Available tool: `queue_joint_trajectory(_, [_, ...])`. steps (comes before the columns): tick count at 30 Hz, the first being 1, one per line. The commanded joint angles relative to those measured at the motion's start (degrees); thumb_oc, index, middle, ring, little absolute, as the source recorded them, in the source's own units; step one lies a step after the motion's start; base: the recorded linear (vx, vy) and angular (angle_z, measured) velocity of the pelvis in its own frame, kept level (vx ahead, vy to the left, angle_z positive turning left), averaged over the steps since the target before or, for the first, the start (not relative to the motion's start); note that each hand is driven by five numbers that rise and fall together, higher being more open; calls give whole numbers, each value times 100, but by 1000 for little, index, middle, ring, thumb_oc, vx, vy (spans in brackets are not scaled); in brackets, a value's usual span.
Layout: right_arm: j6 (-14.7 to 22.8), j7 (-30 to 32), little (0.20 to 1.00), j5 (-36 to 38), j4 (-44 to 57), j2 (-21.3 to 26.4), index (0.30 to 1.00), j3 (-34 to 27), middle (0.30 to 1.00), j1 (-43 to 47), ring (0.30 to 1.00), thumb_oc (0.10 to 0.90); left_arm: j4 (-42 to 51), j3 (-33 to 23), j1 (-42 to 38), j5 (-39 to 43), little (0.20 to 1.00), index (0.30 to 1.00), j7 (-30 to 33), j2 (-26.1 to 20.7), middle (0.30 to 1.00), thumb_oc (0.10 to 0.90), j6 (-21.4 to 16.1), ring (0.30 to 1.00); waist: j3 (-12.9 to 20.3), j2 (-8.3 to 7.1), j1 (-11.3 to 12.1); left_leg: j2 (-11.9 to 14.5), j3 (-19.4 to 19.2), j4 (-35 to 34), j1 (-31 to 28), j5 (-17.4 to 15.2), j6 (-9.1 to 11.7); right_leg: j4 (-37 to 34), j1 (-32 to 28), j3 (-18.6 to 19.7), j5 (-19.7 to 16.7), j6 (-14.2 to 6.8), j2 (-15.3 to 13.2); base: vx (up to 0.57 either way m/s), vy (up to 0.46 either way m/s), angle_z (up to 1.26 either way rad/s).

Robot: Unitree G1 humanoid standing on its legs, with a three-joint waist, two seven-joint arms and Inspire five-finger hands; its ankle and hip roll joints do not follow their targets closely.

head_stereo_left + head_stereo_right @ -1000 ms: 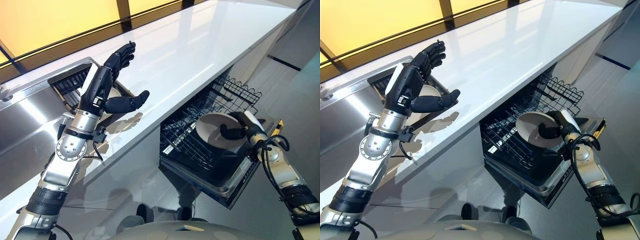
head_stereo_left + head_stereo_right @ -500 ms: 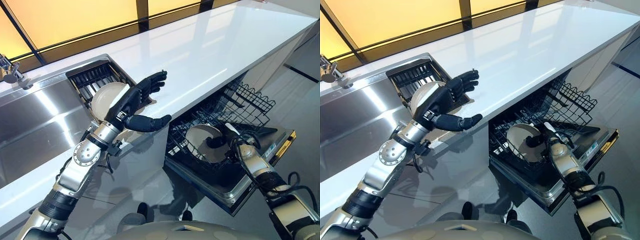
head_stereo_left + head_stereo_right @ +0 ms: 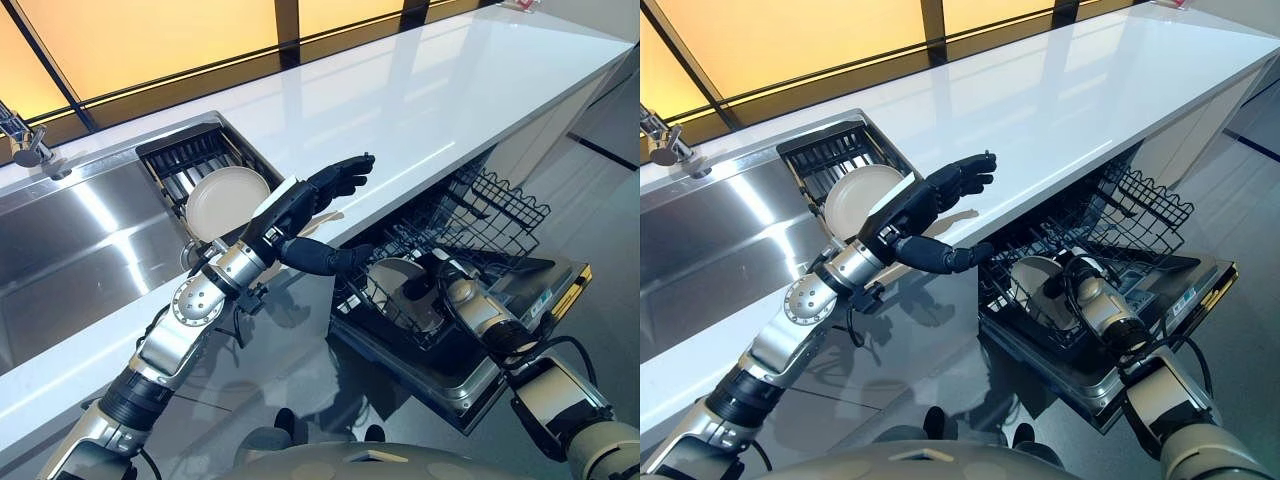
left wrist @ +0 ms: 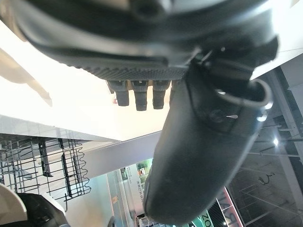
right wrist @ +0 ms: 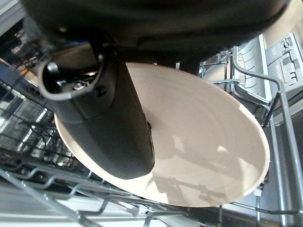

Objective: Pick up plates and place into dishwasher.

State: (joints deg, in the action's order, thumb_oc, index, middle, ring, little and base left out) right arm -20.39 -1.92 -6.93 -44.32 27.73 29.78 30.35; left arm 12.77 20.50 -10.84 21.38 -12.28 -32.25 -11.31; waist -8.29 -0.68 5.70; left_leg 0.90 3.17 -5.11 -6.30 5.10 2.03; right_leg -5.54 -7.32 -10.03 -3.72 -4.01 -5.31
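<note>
- Place was a kitchen, modern and fitted.
- Long glossy white countertop (image 3: 420, 90) ran along a wall of amber-lit glass panels with dark frames (image 3: 150, 40).
- Brushed stainless steel sink basin (image 3: 70, 250) was set into the counter, chrome tap (image 3: 25, 150) at its far edge.
- Black slatted drying rack (image 3: 200, 165) sat in the sink beside the basin, holding a round cream plate (image 3: 228, 200).
- Built-in dishwasher under the counter stood with its door (image 3: 520, 320) down and black wire rack (image 3: 470, 215) pulled out, another cream plate (image 3: 1035, 285) in it.
- Grey glossy floor (image 3: 600, 200), white cabinet fronts (image 3: 530, 140) below the counter.
</note>
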Motion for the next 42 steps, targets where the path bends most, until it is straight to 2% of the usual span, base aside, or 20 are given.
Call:
queue_joint_trajectory(1, [219, -194, 200, 113, 178, -306, 300, 350, 300, 831, 300, 100, 423, 99, -718, 394, 900, 900, 94, 180, 900, 800, -344, 900, 268, -68, 138, -339, -14, 11, -73, -441, -218, 54, -65, -99, -41, -35, 151, 0, 0, 0])
queue_joint_trajectory(8, [243, -80, 200, 400, 632, -345, 300, 335, 300, 768, 300, 100, 420, 25, -687, 392, 900, 900, 36, 184, 900, 800, -356, 900, 276, -67, 130, -336, -17, 11, -51, -426, -203, 54, -57, -108, -32, -24, 154, 0, 0, 0])
queue_joint_trajectory(9, [262, -7, 271, 440, 689, -325, 361, 312, 361, 745, 361, 171, 405, 9, -682, 418, 900, 900, 20, 167, 900, 800, -378, 900, 278, -67, 126, -335, -18, 11, -53, -426, -202, 54, -59, -113, -32, -24, 153, 0, 0, 0])
queue_joint_trajectory(10, [264, 51, 900, 484, 754, -310, 900, 292, 900, 728, 900, 800, 408, -4, -680, 424, 900, 900, 20, 161, 900, 800, -379, 900, 280, -67, 119, -334, -19, 11, -54, -426, -200, 54, -60, -110, -32, -24, 154, 0, 0, 0])
queue_joint_trajectory(21, [397, 518, 900, 810, 1577, -165, 900, -261, 900, 144, 900, 800, 472, -196, -517, 397, 900, 900, -101, 92, 900, 800, -490, 900, 284, -40, -19, -327, -83, 11, -75, -440, -213, 54, -40, -34, -50, -31, 166, 0, 0, 0])
queue_joint_trajectory(30, [564, 677, 900, 790, 2213, -112, 900, -727, 900, -547, 900, 800, 598, -418, -342, 331, 900, 900, -128, 76, 900, 800, -516, 900, 269, -15, -161, -318, -150, 11, -96, -464, -223, 54, -17, 49, -58, -44, 177, -2, 1, -1])
queue_joint_trajectory(35, [648, 806, 900, 697, 2438, -31, 900, -947, 900, -790, 900, 800, 628, -478, -264, 317, 900, 900, -108, 42, 900, 800, -555, 900, 261, -3, -217, -306, -181, 11, -105, -471, -221, 54, -14, 70, -57, -51, 180, -7, 4, -9])
queue_joint_trajectory(42, [947, 1454, 900, 272, 3037, 35, 900, -1373, 900, -1242, 900, 800, 729, -622, -64, 302, 900, 900, -107, -15, 900, 800, -628, 900, 245, 23, -315, -304, -225, 11, -117, -481, -241, 54, -1, 124, -66, -62, 190, 0, 0, 0])
